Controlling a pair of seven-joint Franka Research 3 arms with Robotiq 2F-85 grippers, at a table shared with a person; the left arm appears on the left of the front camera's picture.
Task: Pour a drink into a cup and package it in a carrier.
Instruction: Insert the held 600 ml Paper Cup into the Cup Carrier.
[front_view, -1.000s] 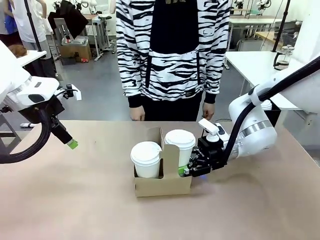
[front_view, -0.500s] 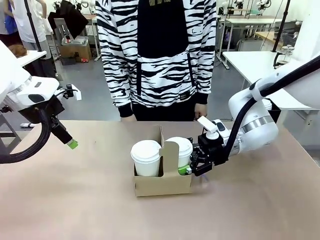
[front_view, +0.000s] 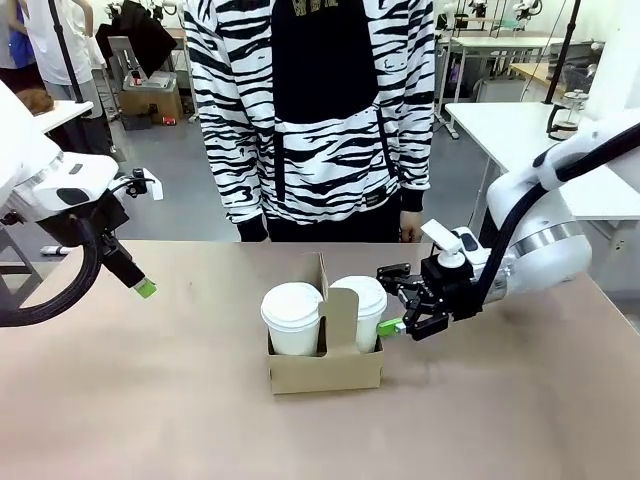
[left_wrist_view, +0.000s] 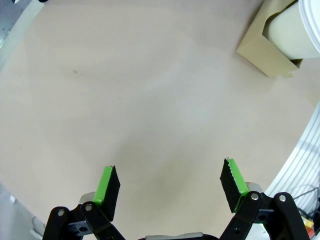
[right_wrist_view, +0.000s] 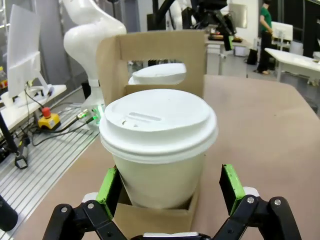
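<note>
Worktop (front_view: 150, 400): carrier (front_view: 325, 368) at centre, both slots holding lidded cups (front_view: 292, 318). Right gripper (front_view: 398, 300) released, jaws spread just right of carrier, flanking the near cup (right_wrist_view: 157, 150) without contact. Left gripper (front_view: 140, 286) released, well left of carrier.

carrier (left_wrist_view: 265, 50) cut off by left wrist view's top-right corner; cup (left_wrist_view: 295, 32) inside partly shown | cup's base hidden
</note>
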